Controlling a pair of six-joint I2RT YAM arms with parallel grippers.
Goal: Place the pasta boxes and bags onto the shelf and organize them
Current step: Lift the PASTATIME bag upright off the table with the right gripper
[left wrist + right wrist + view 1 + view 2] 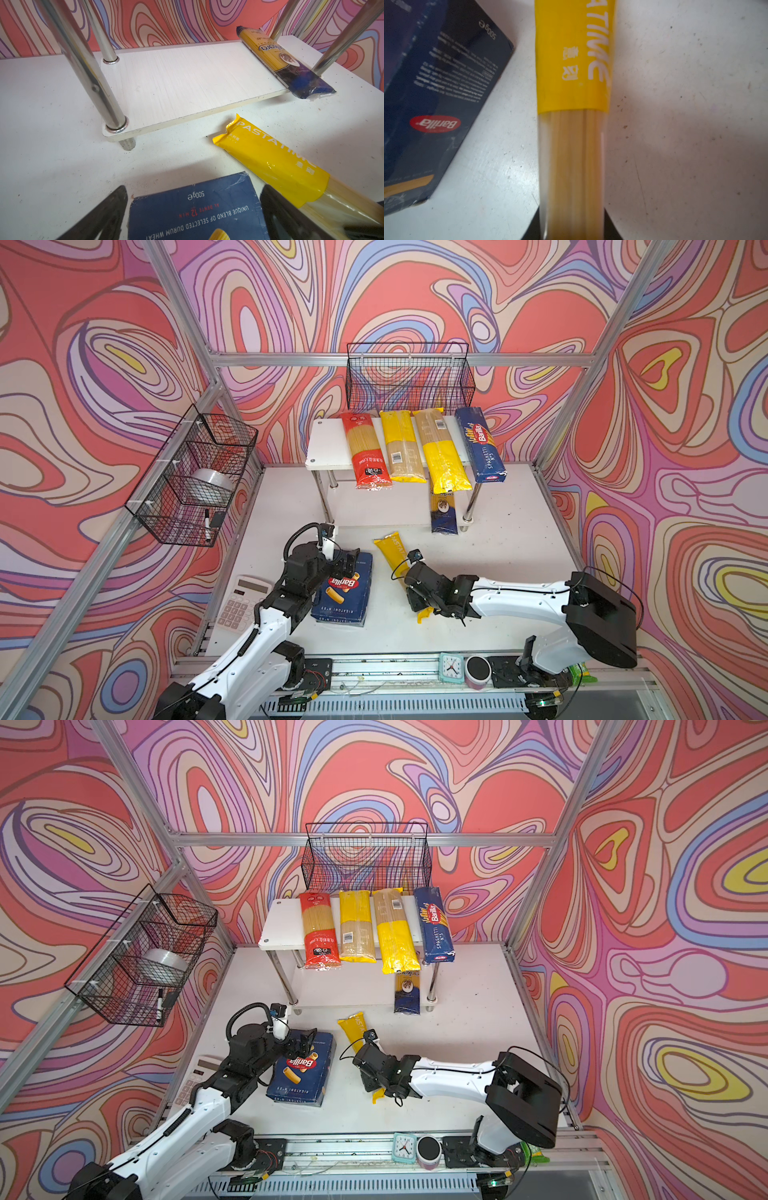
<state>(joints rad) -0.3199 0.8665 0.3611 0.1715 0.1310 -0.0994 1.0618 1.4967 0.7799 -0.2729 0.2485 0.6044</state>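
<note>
right gripper [572, 226]: clamped snug on the yellow PASTATIME bag [571, 83], just in front of the shelf [328, 443] | left gripper [193, 193]: jaws wide apart, hovering above the rigatoni box [343, 593], out front of the shelf's left end

Swirling red, pink and lilac walls [415, 290] surround me, framed by aluminium bars [291, 359]; a black wire basket [409, 377] hangs on the back one, above my speckled white counter [511, 531].

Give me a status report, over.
Right end effector shut on PASTATIME bag. Left end effector open, hovering above rigatoni box. Lower shelf board mostly bare, path looks clear.
</note>
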